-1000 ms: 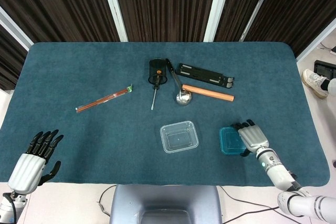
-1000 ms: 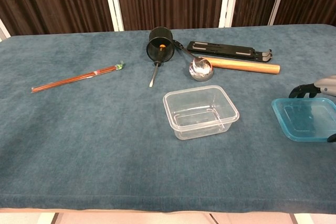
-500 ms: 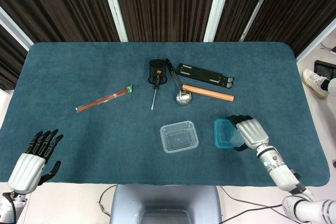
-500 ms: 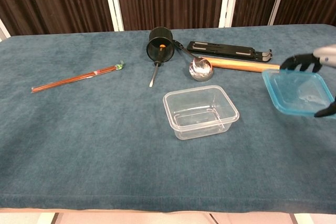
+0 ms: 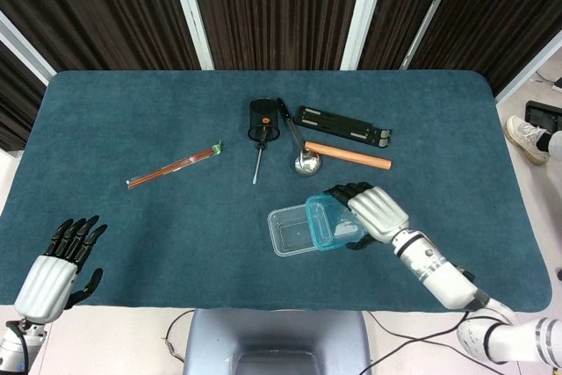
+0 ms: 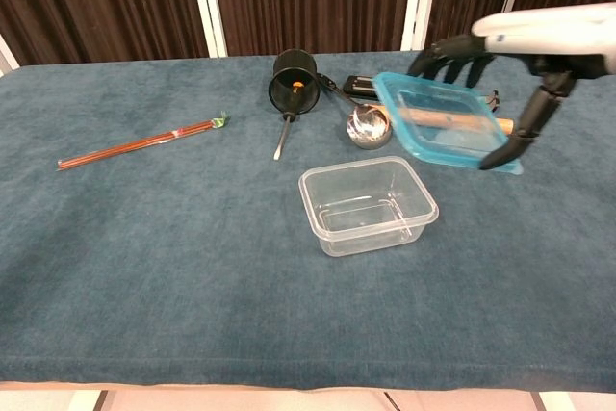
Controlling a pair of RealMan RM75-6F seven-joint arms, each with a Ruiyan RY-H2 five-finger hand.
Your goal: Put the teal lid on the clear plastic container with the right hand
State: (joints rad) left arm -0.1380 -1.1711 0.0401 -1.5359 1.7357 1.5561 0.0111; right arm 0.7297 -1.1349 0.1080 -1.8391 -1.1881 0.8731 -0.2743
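Note:
My right hand [image 5: 376, 214] [image 6: 510, 45] grips the teal lid [image 5: 330, 221] [image 6: 443, 122] by its edges and holds it in the air, tilted. The lid hangs above the right part of the clear plastic container [image 5: 294, 230] [image 6: 367, 203], which stands open and empty on the blue tablecloth. In the chest view the lid shows above and to the right of the container, well off the table. My left hand [image 5: 60, 265] stays at the near left corner with fingers spread, holding nothing.
Behind the container lie a metal ladle [image 5: 306, 162], a wooden rolling pin [image 5: 348, 155], a black holder strip [image 5: 342, 126], and a black cup on its side [image 5: 262, 119]. Red chopsticks [image 5: 173, 167] lie to the left.
My right hand has lifted the teal lid off the table and carried it left and up, from right of the container to over its right side. The left hand has not moved.

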